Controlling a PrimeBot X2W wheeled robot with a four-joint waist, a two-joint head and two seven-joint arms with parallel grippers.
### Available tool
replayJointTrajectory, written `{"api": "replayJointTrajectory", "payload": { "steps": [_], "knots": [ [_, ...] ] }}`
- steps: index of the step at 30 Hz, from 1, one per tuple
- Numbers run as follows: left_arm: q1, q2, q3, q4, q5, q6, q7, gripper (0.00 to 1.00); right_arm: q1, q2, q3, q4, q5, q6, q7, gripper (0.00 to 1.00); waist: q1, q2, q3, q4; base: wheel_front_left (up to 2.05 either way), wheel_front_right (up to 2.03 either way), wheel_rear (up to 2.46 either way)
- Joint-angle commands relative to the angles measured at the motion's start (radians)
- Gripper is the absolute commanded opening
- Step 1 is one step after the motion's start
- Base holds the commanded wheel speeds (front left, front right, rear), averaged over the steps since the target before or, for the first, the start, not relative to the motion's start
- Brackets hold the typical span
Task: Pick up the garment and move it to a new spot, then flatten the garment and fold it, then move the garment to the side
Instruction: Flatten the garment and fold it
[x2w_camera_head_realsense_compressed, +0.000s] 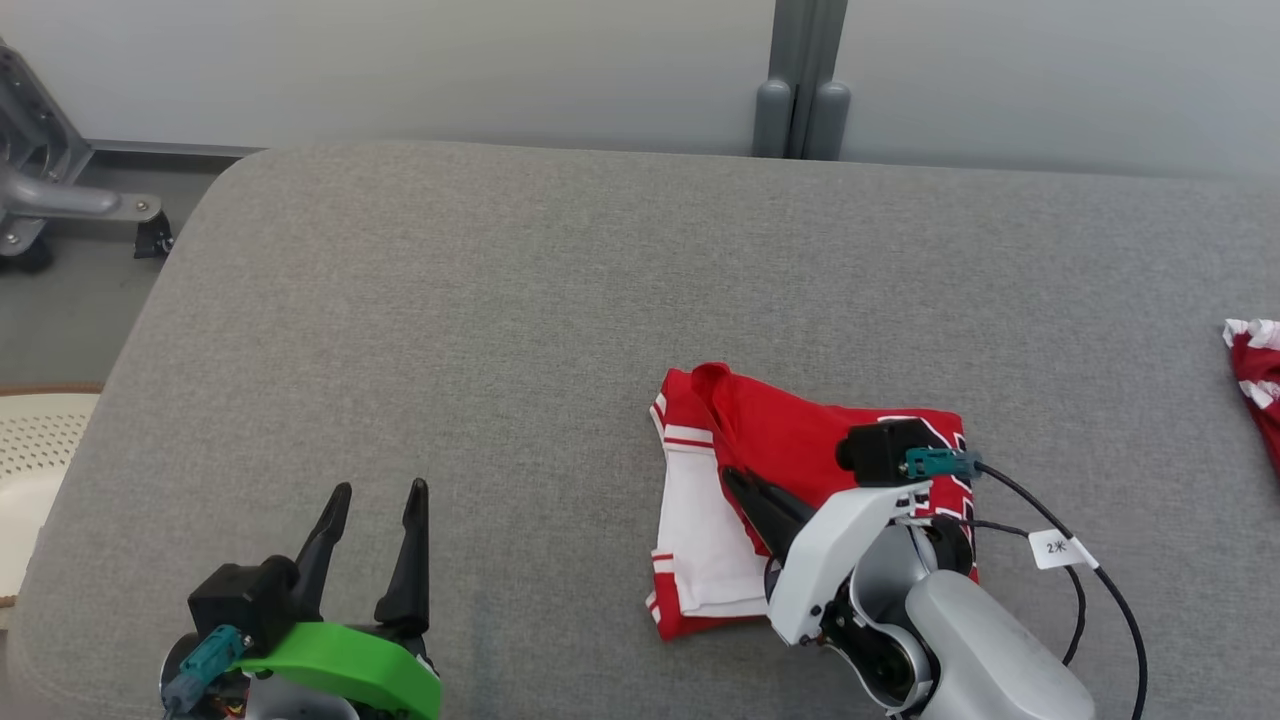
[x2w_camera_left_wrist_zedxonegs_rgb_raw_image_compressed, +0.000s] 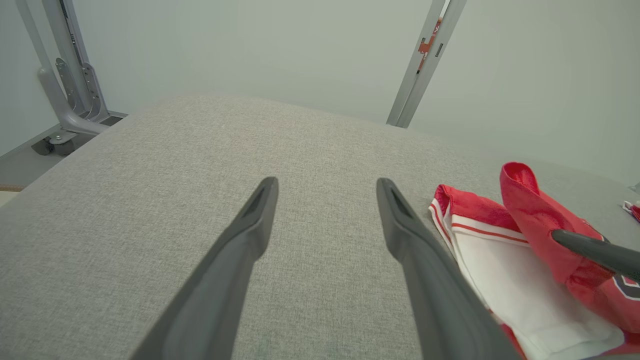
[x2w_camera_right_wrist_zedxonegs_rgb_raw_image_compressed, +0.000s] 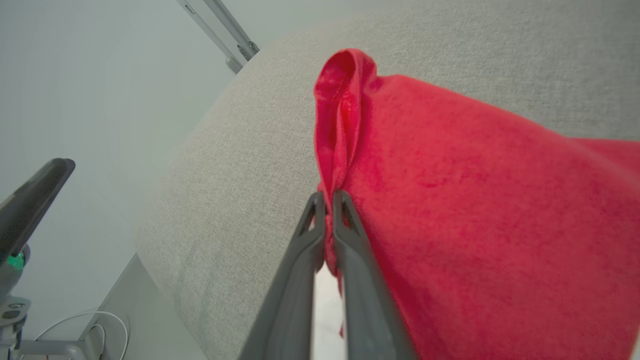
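Head view: the garment (x2w_camera_head_realsense_compressed: 780, 440), red with a white panel edged in red stripes, lies right of centre on the grey fabric worktop (x2w_camera_head_realsense_compressed: 500, 300). Its striped edge runs from near to far. Dark and white lettering on it is largely hidden by the arm and cannot be read. A white tag (x2w_camera_head_realsense_compressed: 1057, 547) on the arm's cable shows a "2" and an unclear mark. The right gripper (x2w_camera_head_realsense_compressed: 732, 476) pinches a red fold. The left gripper (x2w_camera_head_realsense_compressed: 380, 490) stands spread, well apart from the garment, with broad bare fabric to the left and beyond. Another red-and-white cloth (x2w_camera_head_realsense_compressed: 1255, 370) sits at the right edge.

Left wrist view: the left gripper (x2w_camera_left_wrist_zedxonegs_rgb_raw_image_compressed: 327, 185) gapes over bare worktop (x2w_camera_left_wrist_zedxonegs_rgb_raw_image_compressed: 200, 150), the garment (x2w_camera_left_wrist_zedxonegs_rgb_raw_image_compressed: 500, 260) just beside its right finger.

Right wrist view: the right gripper (x2w_camera_right_wrist_zedxonegs_rgb_raw_image_compressed: 325, 197) is pressed together on a raised ridge of the garment (x2w_camera_right_wrist_zedxonegs_rgb_raw_image_compressed: 475, 200), which points away from the fingertips.
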Motion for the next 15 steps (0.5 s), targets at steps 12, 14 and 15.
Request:
{"api": "replayJointTrajectory", "payload": {
  "steps": [12,14,15],
  "knots": [
    [-0.005,-0.011,-0.026,0.032,0.010,-0.013,0.003,1.00,-0.113,-0.003,0.187,0.188,0.178,0.000,-0.130,1.00,0.0000,0.0000,-0.025,0.018,0.00,0.00,0.00],
    [-0.002,-0.014,-0.031,0.032,0.012,-0.012,0.002,1.00,-0.126,-0.002,0.195,0.196,0.191,0.000,-0.158,1.00,0.0000,0.0000,-0.029,0.010,0.00,0.00,0.00],
    [-0.001,-0.015,-0.034,0.033,0.012,-0.014,0.002,1.00,-0.133,-0.002,0.189,0.203,0.188,0.000,-0.177,1.00,0.0000,0.0000,-0.031,0.005,0.00,0.00,0.00]
  ]
}}
